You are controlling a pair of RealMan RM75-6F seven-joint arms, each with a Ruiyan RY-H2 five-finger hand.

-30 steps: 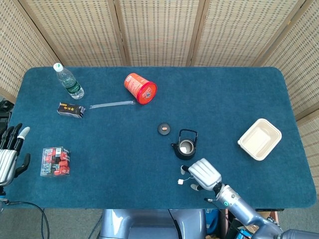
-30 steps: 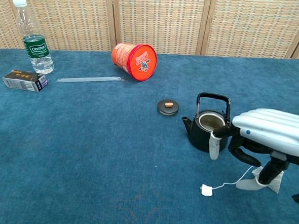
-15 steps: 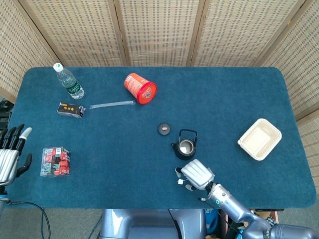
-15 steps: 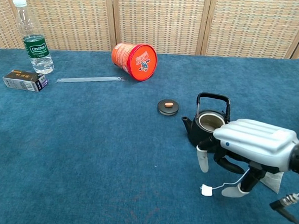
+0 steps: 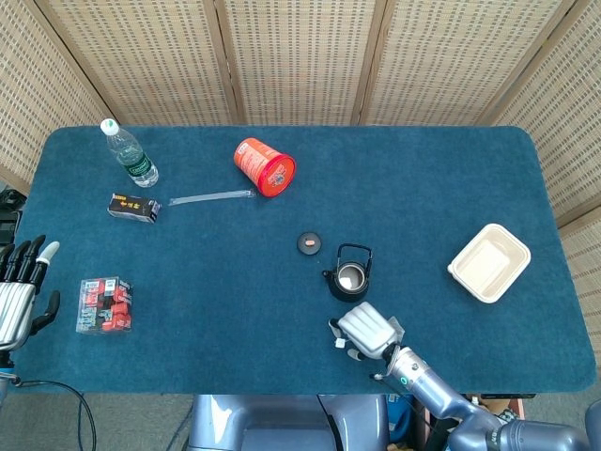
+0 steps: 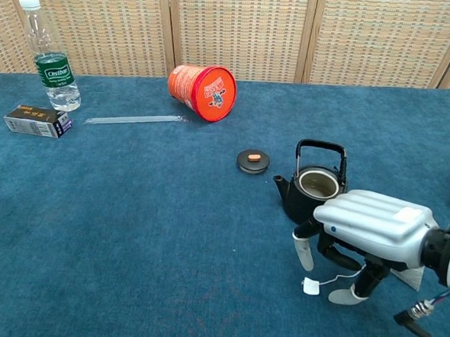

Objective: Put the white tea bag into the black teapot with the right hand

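The black teapot stands open near the table's front middle, with its lid lying apart to the left. Just in front of it hangs my right hand, palm down, its fingers spread over the tea bag's string. The small white tag lies on the cloth by the thumb. A corner of the white tea bag shows behind the hand; the rest is hidden. Nothing is plainly gripped. My left hand rests open at the far left edge.
An orange can lies on its side at the back. A water bottle, a black box and a clear strip sit back left. A snack pack lies near my left hand; a white container stands right.
My right hand has moved left and down from beside the tea bag to over the string and tag. The tea bag, tag and teapot have not moved.
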